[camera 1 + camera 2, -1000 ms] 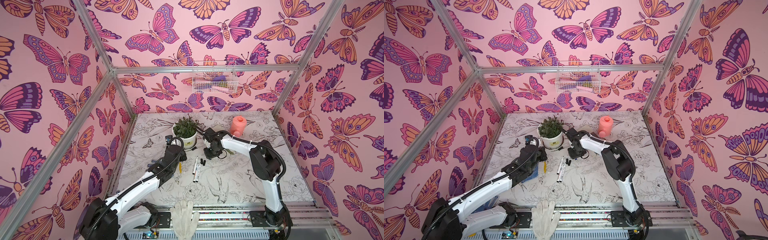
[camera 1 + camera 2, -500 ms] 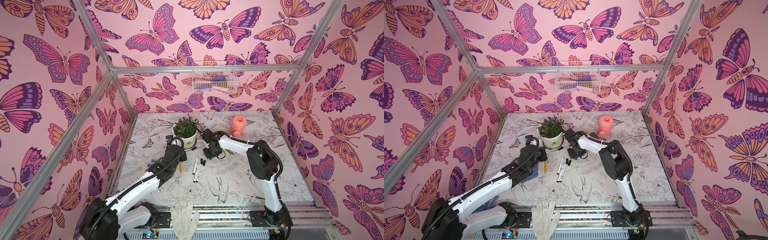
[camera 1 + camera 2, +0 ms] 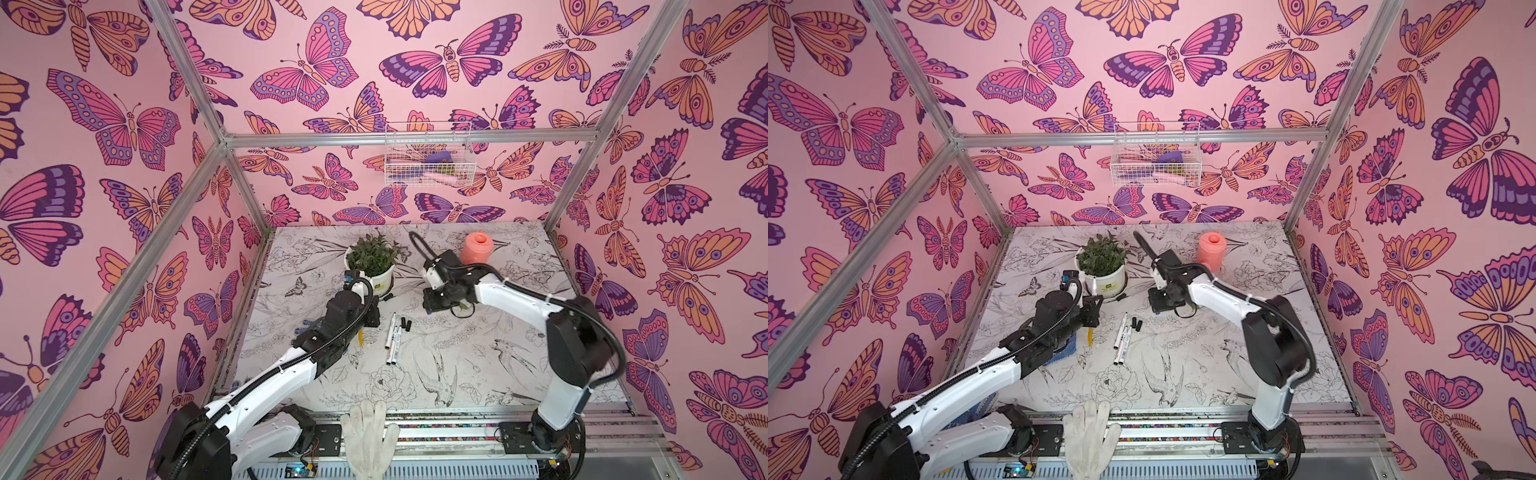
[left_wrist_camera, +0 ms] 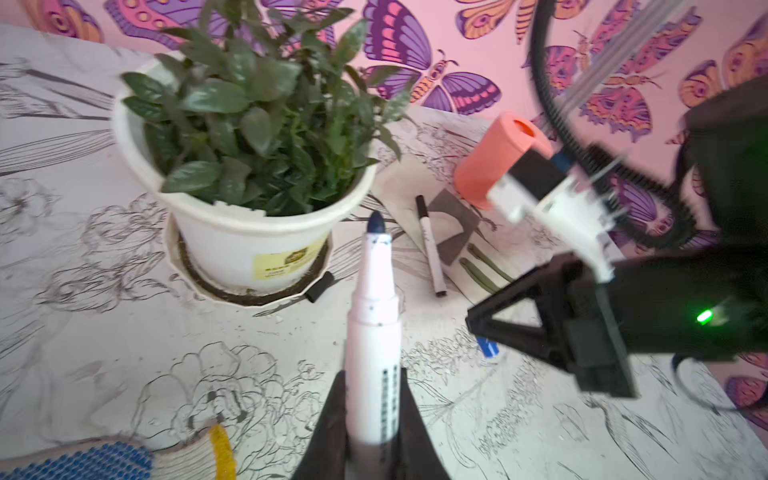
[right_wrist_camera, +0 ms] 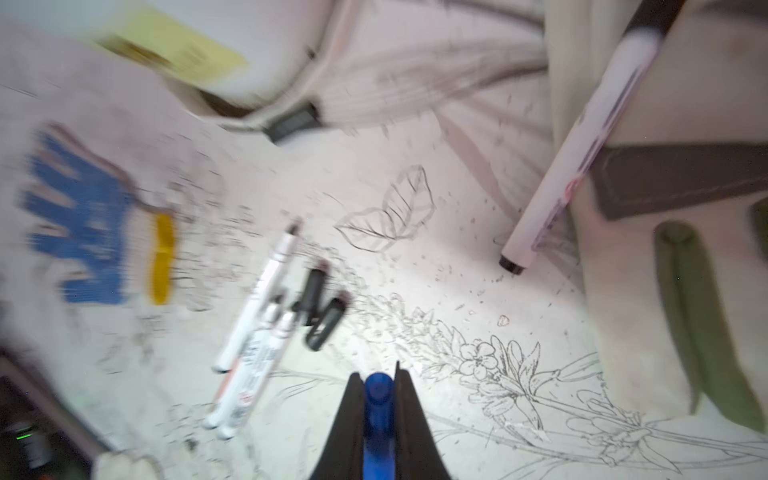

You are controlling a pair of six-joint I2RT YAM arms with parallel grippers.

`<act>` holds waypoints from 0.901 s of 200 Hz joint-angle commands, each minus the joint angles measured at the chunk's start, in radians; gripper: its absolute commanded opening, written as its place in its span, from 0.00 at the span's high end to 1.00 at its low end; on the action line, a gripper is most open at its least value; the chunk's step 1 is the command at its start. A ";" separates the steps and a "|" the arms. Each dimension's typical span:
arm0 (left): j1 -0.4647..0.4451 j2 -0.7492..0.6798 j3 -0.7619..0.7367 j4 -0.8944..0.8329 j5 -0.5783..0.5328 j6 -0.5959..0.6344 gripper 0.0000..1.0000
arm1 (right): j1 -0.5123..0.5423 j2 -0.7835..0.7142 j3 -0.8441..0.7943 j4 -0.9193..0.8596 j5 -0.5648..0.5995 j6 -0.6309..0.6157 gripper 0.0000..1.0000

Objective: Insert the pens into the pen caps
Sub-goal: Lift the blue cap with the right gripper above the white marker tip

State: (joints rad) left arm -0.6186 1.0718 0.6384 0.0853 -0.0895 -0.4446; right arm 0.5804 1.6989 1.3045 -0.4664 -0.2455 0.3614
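My left gripper (image 4: 372, 386) is shut on a white pen (image 4: 372, 332), whose dark blue tip points toward the plant pot; in a top view this pen (image 3: 1095, 286) stands upright. To the right, my right gripper (image 5: 377, 374) is shut on a blue pen cap (image 5: 377, 399), low over the table, which also shows in the left wrist view under that gripper as the blue cap (image 4: 487, 347). Three pens (image 3: 392, 338) lie between the arms with two black caps (image 3: 405, 323) beside them. Another black cap (image 4: 319, 286) rests against the pot's saucer. One more pen (image 5: 573, 153) lies behind my right gripper.
A potted plant (image 3: 372, 262) and a coral cylinder (image 3: 478, 248) stand at the back. A blue-dotted glove (image 5: 83, 224) lies under my left arm, and a white glove (image 3: 368, 432) hangs at the front edge. A wire basket (image 3: 428, 156) is on the back wall.
My right gripper's jaws have shut on the blue cap while staying near the same spot. The left arm and its pen have moved a little to the right.
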 commanded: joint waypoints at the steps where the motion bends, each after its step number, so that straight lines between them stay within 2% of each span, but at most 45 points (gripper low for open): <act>1: -0.020 0.016 -0.016 0.109 0.117 0.058 1.00 | -0.028 -0.119 -0.027 0.170 -0.154 0.051 0.97; 35: -0.060 0.086 -0.015 0.259 0.200 0.103 1.00 | -0.038 -0.263 -0.095 0.414 -0.297 0.132 0.97; 69: -0.090 0.135 -0.016 0.373 0.234 0.143 1.00 | -0.035 -0.282 -0.081 0.505 -0.375 0.183 0.97; 180: -0.128 0.186 -0.006 0.476 0.248 0.153 1.00 | -0.013 -0.253 -0.095 0.509 -0.329 0.169 0.97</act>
State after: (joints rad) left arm -0.7403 1.2530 0.6342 0.5045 0.1425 -0.3134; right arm 0.5526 1.4326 1.2156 0.0124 -0.5865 0.5278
